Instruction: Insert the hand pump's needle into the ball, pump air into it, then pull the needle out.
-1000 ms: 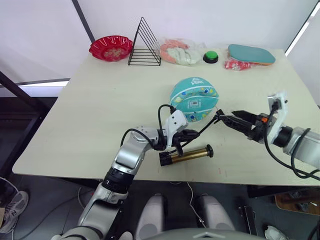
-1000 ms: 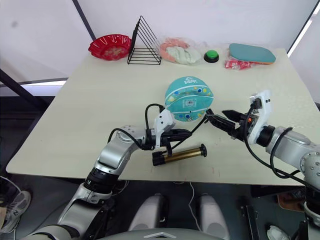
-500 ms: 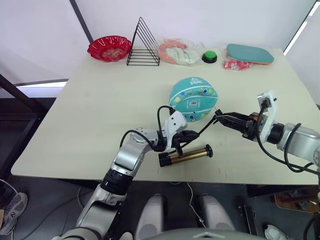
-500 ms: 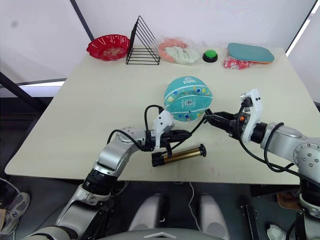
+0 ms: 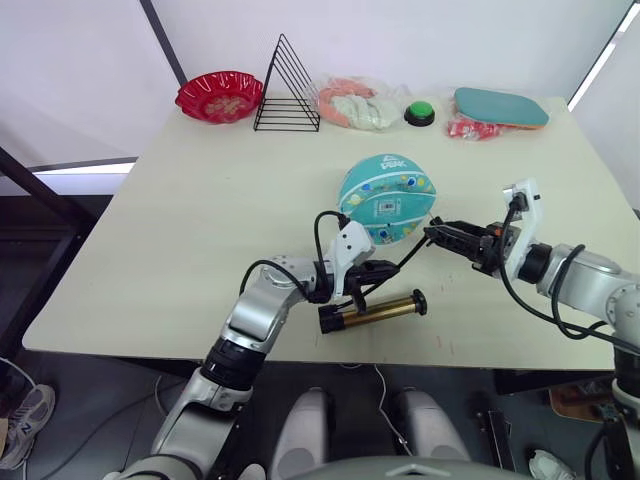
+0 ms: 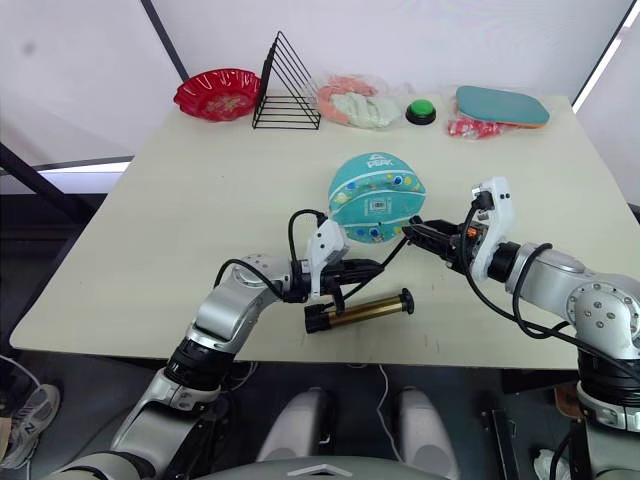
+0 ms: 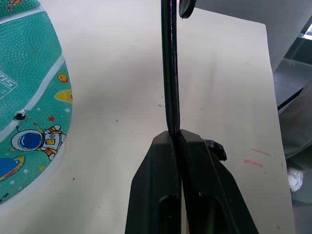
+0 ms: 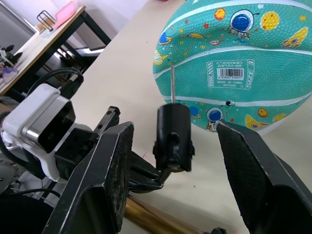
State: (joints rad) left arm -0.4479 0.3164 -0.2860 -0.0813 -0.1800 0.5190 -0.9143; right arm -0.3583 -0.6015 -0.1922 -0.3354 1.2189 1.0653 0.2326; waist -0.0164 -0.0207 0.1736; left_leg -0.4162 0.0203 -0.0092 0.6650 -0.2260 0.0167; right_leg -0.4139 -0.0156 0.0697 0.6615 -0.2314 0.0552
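Left gripper (image 7: 178,139) had its two black fingers (image 7: 156,185) pressed together, pinching the thin black hose (image 7: 170,73), which ran straight away from the fingertips across the pale table (image 7: 122,87). At the far end of the hose a dark curved piece, too cropped to identify, sat just to the right of it. The ball (image 7: 27,97), teal with white bands, sat beside the hose, well clear of the gripper. On the ball: a small dark valve hole (image 7: 19,115), an astronaut print (image 7: 36,139) just next to it, and small star and planet prints. A faint red mark (image 7: 256,158) lay on the table on the gripper's other side from the ball.
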